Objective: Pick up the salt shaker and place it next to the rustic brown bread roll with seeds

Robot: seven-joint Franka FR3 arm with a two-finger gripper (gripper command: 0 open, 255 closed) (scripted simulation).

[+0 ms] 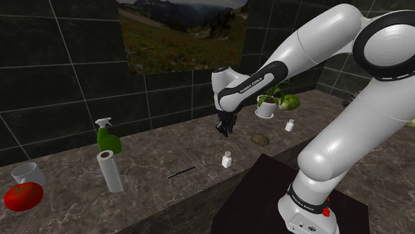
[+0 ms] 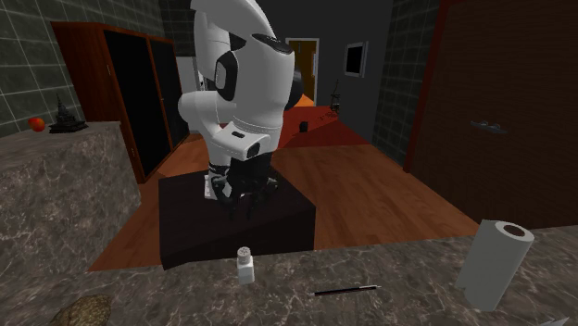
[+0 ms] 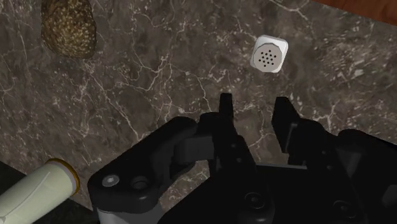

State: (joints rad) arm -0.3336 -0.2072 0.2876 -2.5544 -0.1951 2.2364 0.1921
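- The fingers [image 3: 226, 113] hang spread apart and empty above the surface [image 1: 153, 159]. The salt shaker [image 3: 270, 54] stands upright just beyond their tips, near the surface's edge.
- Dropping straight down, they would likely miss it or clip its cap and tip it, since it sits off their centre.
- A second shaker [image 1: 289, 125] past the bread roll [image 1: 261, 139] could be mistaken for it. The shoulder view shows that pair, while the wrist view gives the near one's holed top.
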